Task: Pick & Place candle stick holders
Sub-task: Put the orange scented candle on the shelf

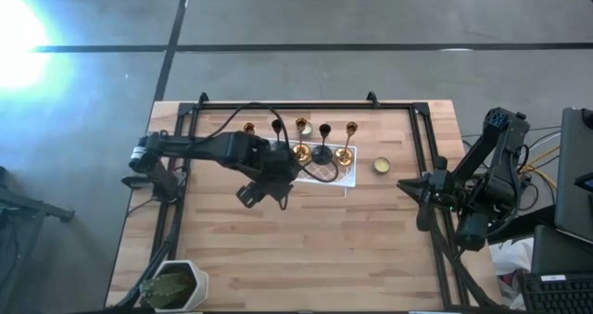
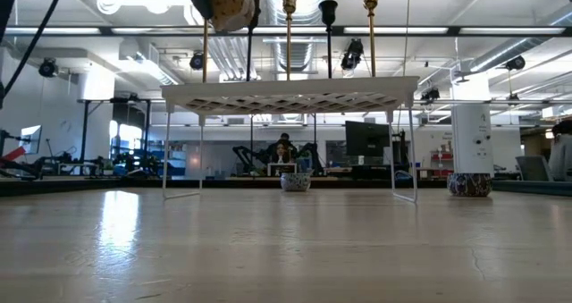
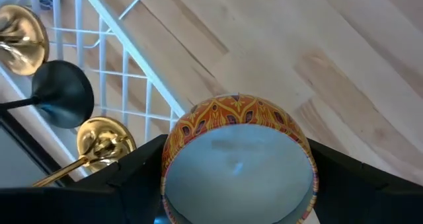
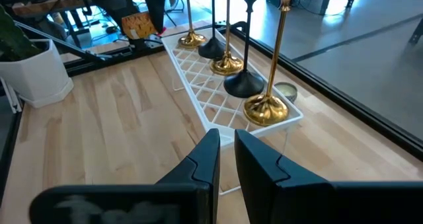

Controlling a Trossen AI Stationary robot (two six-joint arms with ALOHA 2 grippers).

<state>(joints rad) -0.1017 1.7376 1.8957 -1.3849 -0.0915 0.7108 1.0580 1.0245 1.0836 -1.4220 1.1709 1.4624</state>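
Five slim candle stick holders, three gold and two black, stand on their round bases on the white lattice tray; they also show in the right wrist view. My left gripper hangs above the table at the tray's left end, shut on a round orange-patterned candle tin, which also shows high in the low view. My right gripper is shut and empty at the table's right side, pointing toward the tray. My left gripper pinches the tin's round patterned wall between its two fingers, one on each opposite side. The fingers come from above, pointing down. The tin is lifted clear of the table, its pale wax top facing up toward the wrist.
A low pale-yellow tealight lies on the table just right of the tray. A white plant pot stands at the near left corner. A black frame runs round the table's edges. Bare wood lies in front of the tray.
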